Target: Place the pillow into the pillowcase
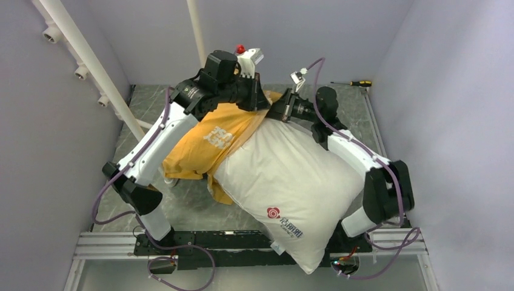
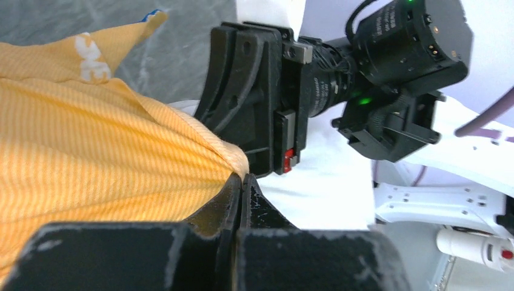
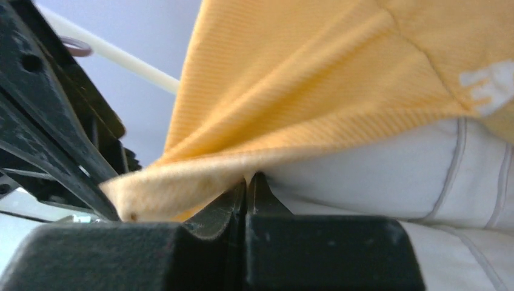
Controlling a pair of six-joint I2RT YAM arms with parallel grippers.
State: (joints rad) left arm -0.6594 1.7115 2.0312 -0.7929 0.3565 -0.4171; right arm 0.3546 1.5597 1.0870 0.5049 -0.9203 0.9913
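A white plastic pipe (image 1: pixel 91 60) is seen slanting down the left wall. Beside it, on the grey marbled table (image 1: pixel 200 200), the thin yellow-orange fabric pillowcase (image 1: pixel 203 145) with white lettering is spread in loose folds. Its near end is laid on the table, and its far end is drawn up over the far-left end of the pillow. A small blue patch is shown at one corner in the left wrist view.

At the far centre, the left gripper (image 2: pixel 242 182) is closed, and a bunched fold of the pillowcase's edge is pinched between its tips. Just beside it, the right gripper (image 3: pixel 247 182) is likewise closed on the pillowcase's hem, with white pillow fabric lying directly beneath.

The large plump white stuffed pillow (image 1: pixel 291 182) is laid diagonally from the grippers towards the near edge, where its corner is hung over the black rail (image 1: pixel 200 239). Piped seams and a small red-and-blue logo (image 1: pixel 274 213) are visible near that end. Most of the pillow is uncovered.

A yellow-handled screwdriver (image 1: pixel 354 83) is laid at the far right.
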